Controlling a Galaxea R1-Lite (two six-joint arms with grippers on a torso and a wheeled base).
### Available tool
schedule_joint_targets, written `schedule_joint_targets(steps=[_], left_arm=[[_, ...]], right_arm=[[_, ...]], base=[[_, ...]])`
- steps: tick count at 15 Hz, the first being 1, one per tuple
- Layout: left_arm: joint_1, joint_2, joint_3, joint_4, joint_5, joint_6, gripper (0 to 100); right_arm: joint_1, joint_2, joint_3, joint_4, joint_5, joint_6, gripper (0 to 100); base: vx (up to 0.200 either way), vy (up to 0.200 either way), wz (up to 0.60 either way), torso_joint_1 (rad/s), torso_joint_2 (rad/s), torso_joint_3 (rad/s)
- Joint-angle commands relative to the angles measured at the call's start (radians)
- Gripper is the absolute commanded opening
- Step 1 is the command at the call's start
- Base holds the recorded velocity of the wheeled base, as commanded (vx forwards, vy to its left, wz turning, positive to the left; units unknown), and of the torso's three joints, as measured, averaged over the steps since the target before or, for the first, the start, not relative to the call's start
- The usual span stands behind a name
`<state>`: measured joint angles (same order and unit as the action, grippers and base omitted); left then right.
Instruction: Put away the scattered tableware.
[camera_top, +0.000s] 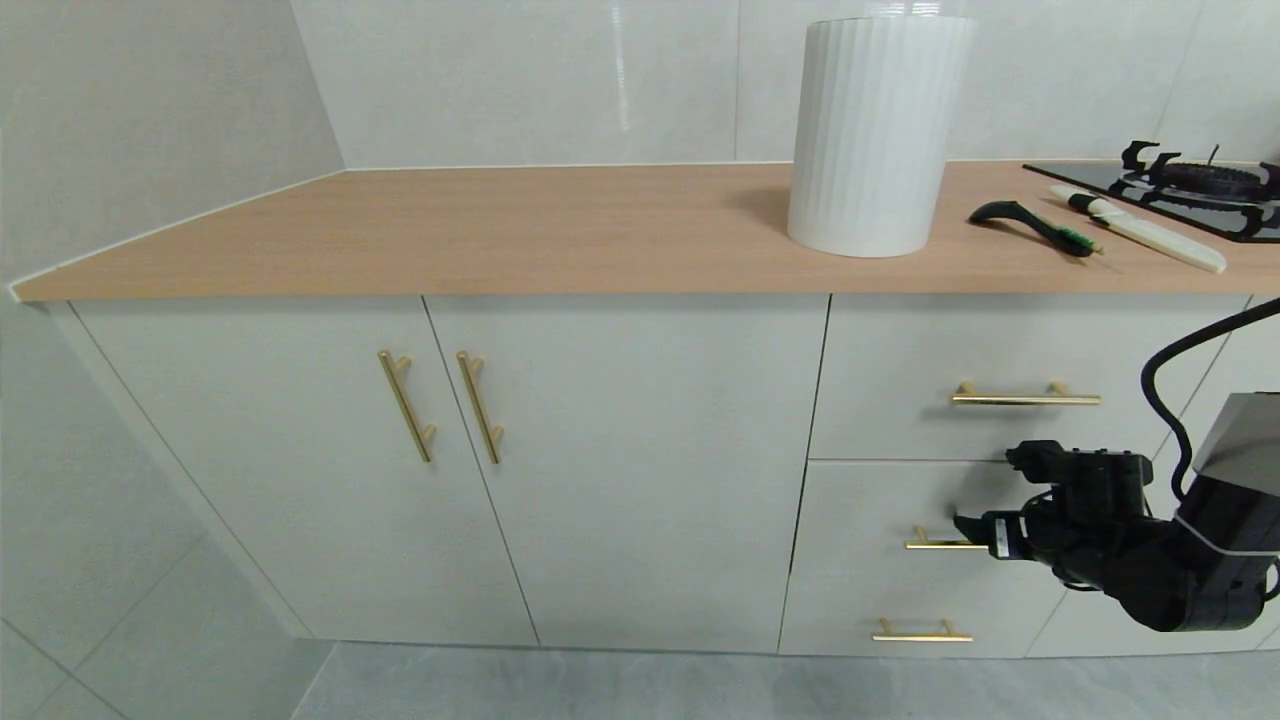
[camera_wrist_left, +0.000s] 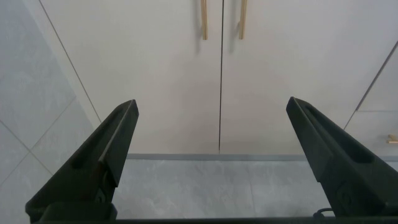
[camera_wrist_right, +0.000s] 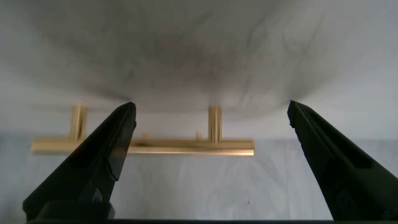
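Observation:
On the wooden counter (camera_top: 500, 230), at the far right, lie a black-handled utensil with a green tip (camera_top: 1035, 228) and a long white utensil (camera_top: 1140, 230). My right gripper (camera_top: 990, 492) is low in front of the right-hand drawers, level with the middle drawer's gold handle (camera_top: 935, 543). In the right wrist view this gripper (camera_wrist_right: 211, 107) is open, with the gold handle (camera_wrist_right: 143, 147) just ahead of its fingers and nothing held. My left gripper (camera_wrist_left: 211, 106) is open and empty, facing the lower part of the double cabinet doors (camera_wrist_left: 221, 74).
A tall white ribbed container (camera_top: 870, 130) stands on the counter left of the utensils. A black gas hob (camera_top: 1200, 190) sits at the far right. A top drawer (camera_top: 1025, 398) and a bottom drawer handle (camera_top: 922, 633) flank the middle one. Grey floor tiles (camera_wrist_left: 217, 186) lie below.

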<state>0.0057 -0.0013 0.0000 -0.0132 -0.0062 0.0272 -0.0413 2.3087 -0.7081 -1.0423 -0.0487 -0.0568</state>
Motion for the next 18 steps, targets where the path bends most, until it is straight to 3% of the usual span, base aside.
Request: schedule_joint_targets(steps=[1, 13, 17, 18], left_arm=[[0.0, 0.001, 0.0, -0.001, 0.0, 0.0, 100], [0.0, 0.001, 0.0, -0.001, 0.0, 0.0, 100], [0.0, 0.001, 0.0, -0.001, 0.0, 0.0, 100], [0.0, 0.001, 0.0, -0.001, 0.0, 0.0, 100]], right_arm=[[0.0, 0.06, 0.001, -0.047, -0.003, -0.005, 100], [-0.003, 0.051, 0.079, -0.05, -0.005, -0.017, 100], [-0.008, -0.048, 0.188, -0.051, 0.001, -0.015, 100], [-0.008, -0.157, 0.277, -0.051, 0.004, -0.015, 100]], base=[[0.0, 0.0, 0.0, 0.0, 0.0, 0.0], [0.0, 0.0, 0.0, 0.0, 0.0, 0.0], [0.0, 0.0, 0.0, 0.0, 0.0, 0.0], [0.0, 0.0, 0.0, 0.0, 0.0, 0.0]])
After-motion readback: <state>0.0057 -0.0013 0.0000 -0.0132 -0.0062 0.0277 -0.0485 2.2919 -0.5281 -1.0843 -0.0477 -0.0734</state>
